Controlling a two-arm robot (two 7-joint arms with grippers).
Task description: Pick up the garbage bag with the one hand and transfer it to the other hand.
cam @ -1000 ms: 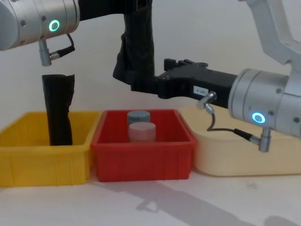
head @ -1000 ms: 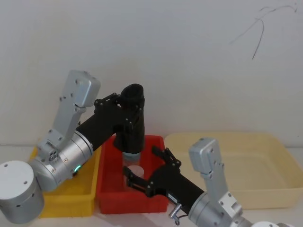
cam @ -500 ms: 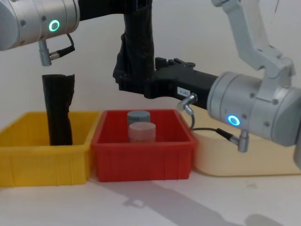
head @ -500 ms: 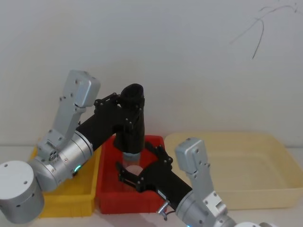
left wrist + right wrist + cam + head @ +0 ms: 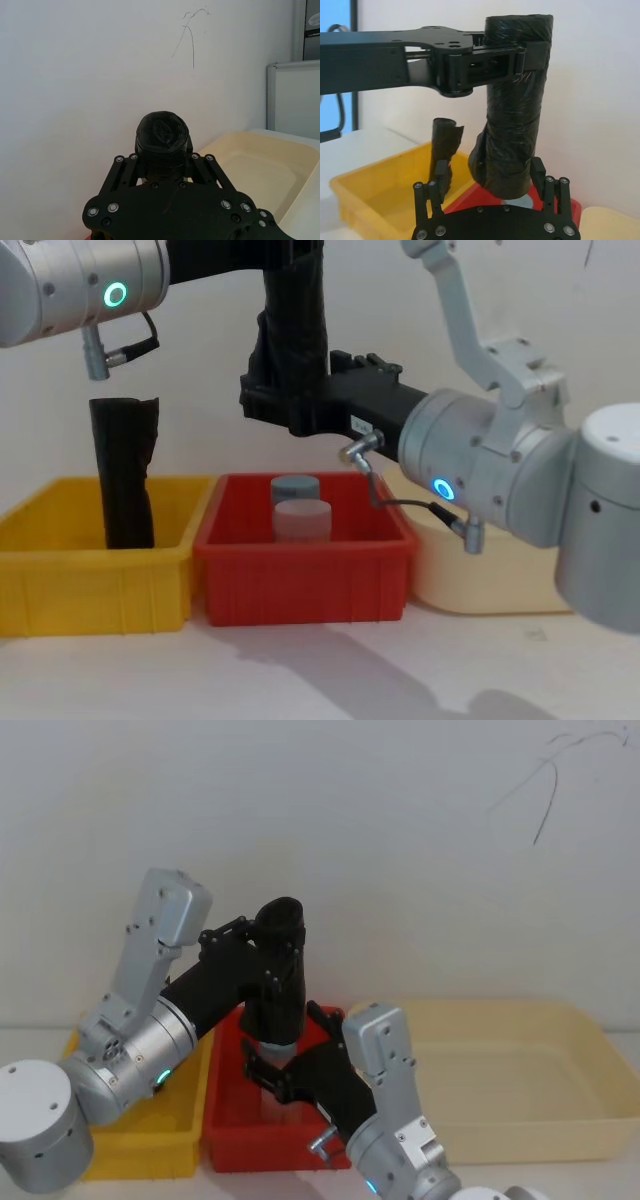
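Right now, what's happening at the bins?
The left gripper holds the garbage bag upright above the red bin, jaws shut on its upper part. The right gripper is at the bag's lower end, jaws open on either side, not yet closed. The handover is set up but not done. Another black roll stands in the yellow bin.

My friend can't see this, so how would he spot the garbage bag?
Find the middle red bin. Above it the left gripper holds the garbage bag aloft, the right gripper open around its lower end. The other black roll stands in the yellow bin.
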